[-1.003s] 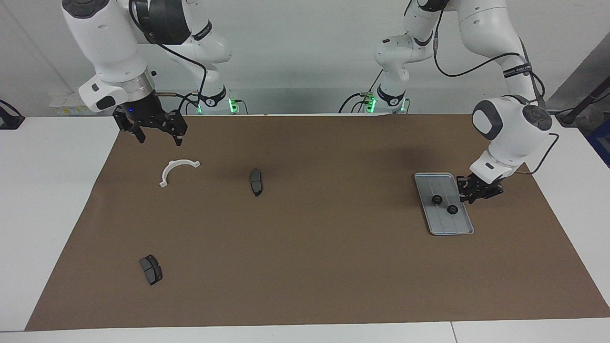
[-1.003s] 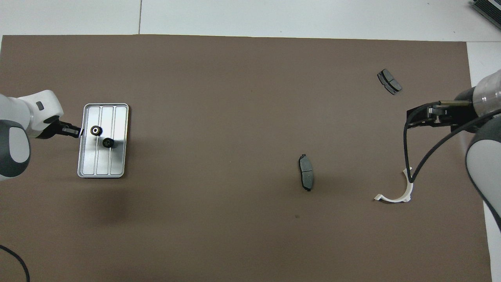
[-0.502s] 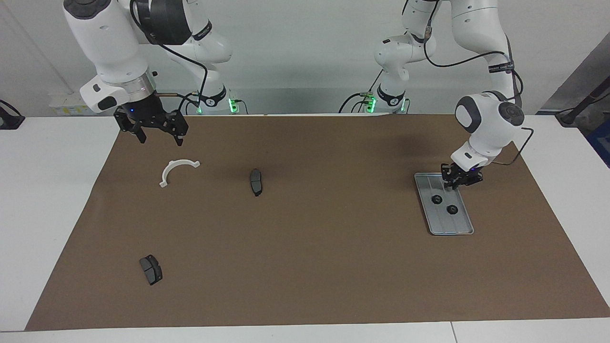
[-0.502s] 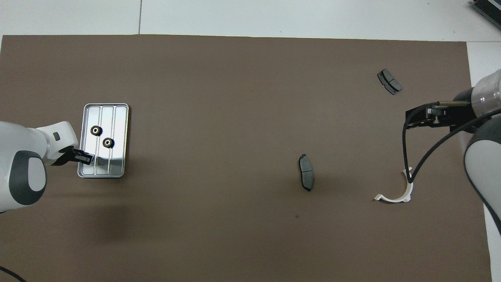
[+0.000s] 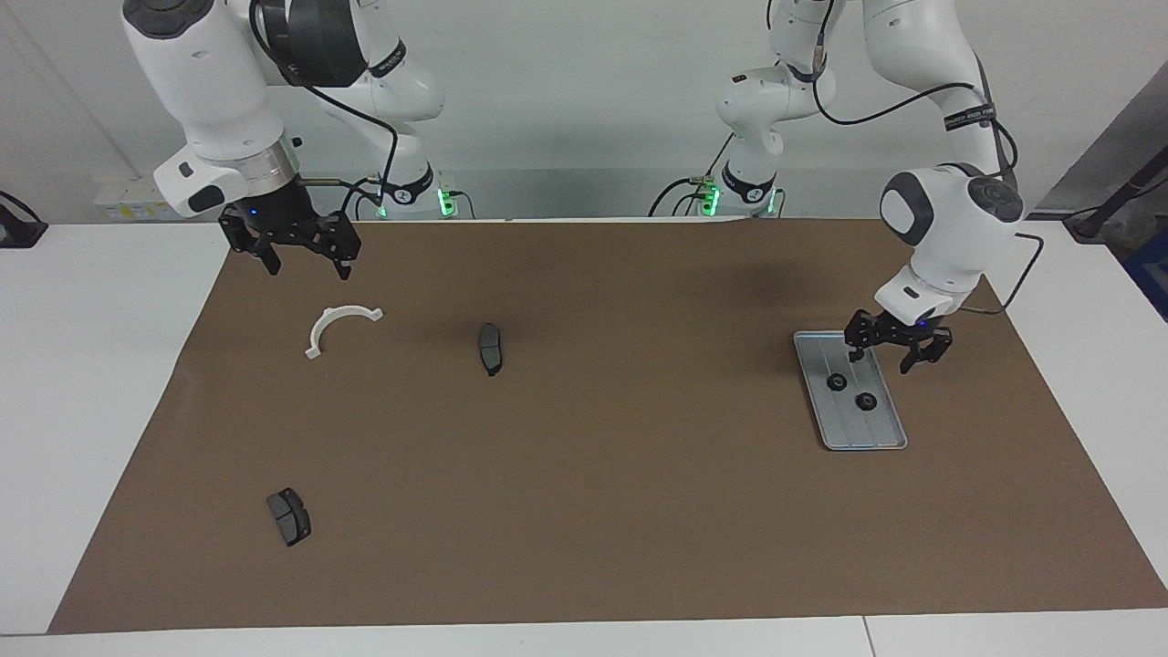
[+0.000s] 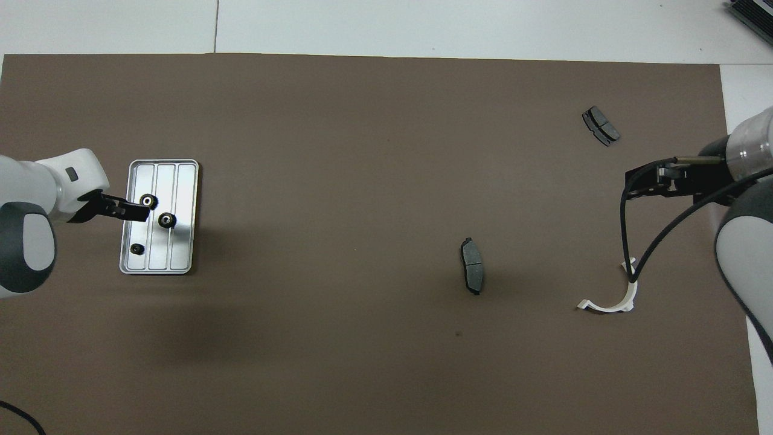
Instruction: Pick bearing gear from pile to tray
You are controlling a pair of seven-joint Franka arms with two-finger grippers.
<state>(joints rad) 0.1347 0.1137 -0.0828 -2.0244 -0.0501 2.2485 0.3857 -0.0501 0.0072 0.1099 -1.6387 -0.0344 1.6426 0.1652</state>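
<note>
- The left gripper [image 5: 896,351] is hovering just over the tray [image 5: 890,438] at the left arm's end of the tabletop [image 5: 584,511], fingers [image 5: 856,349] spread apart and holding nothing.
- Three small black gears are lying in the tray: one gear [image 6: 147,200] right by the fingertips in the overhead view, a second gear [image 6: 166,220] beside it, and a third gear [image 6: 137,248] nearer the robots by the rim (in the facing view that third one is hidden by the gripper).
- The spread fingers over the tray are suggesting, as a judgement, that a gear has just been let go there; the low rim is keeping the round pieces from rolling away.
- The right gripper [image 5: 297,255] is waiting in the air over the mat's edge at the right arm's end, fingers spread and empty, well clear of the working arm.
- Lying loose on the brown mat are a white arc piece [image 5: 339,327], a grey brake pad [image 5: 490,348] toward the middle, and another brake pad [image 5: 289,516] farther from the robots.
- No gear is showing on the mat outside the tray, so the sorting is looking finished or nearly so.
</note>
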